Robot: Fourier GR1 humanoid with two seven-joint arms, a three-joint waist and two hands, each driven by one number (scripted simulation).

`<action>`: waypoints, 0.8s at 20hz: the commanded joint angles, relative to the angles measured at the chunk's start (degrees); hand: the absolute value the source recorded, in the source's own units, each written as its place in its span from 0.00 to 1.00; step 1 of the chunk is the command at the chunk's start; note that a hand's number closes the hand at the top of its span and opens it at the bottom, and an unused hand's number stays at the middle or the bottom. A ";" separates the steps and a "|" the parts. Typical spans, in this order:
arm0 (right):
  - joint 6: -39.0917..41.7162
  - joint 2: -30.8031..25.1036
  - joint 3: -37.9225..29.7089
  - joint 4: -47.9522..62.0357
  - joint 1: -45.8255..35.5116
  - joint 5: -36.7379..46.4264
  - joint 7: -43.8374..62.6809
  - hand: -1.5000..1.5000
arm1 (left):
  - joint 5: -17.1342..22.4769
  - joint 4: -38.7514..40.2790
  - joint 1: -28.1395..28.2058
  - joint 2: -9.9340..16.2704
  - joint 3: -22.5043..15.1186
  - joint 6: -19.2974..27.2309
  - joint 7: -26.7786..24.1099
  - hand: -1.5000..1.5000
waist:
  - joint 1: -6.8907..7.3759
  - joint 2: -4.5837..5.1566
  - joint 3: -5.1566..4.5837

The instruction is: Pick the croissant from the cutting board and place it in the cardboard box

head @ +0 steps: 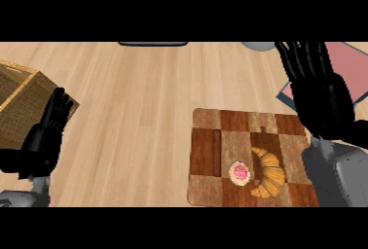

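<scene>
A golden croissant [268, 174] lies on the wooden cutting board [215, 146] at the lower right, next to a small round pastry with a pink middle [240, 172]. The cardboard box [18, 99] stands at the far left edge, its open top only partly in view. My right hand [316, 82] is open, fingers straight and pointing away, above the board's right side and beyond the croissant, not touching it. My left hand [46, 131] is open too, fingers up, resting at the lower left just in front of the box.
A pink mat with a blue edge [352, 68] lies at the far right behind my right hand. A dark flat object [153, 44] and a grey rounded one [257, 45] sit at the counter's far edge. Bare wooden counter [137, 121] spreads between box and board.
</scene>
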 commanded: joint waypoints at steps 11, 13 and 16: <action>-30.99 -9.50 -7.36 0.51 31.98 35.40 9.56 0.00 | 0.21 6.61 7.84 -2.05 2.48 5.31 4.46 0.50 | -6.93 -0.69 0.12; -36.10 -7.74 -5.36 -3.45 37.55 41.87 8.74 0.00 | -0.15 6.38 7.17 -3.38 1.72 6.51 5.37 0.50 | -6.24 -0.73 0.15; -38.91 -7.07 -1.31 -10.90 45.90 51.44 13.60 0.00 | -0.29 6.86 5.63 -3.46 0.85 5.58 6.53 0.50 | -4.97 -0.49 0.04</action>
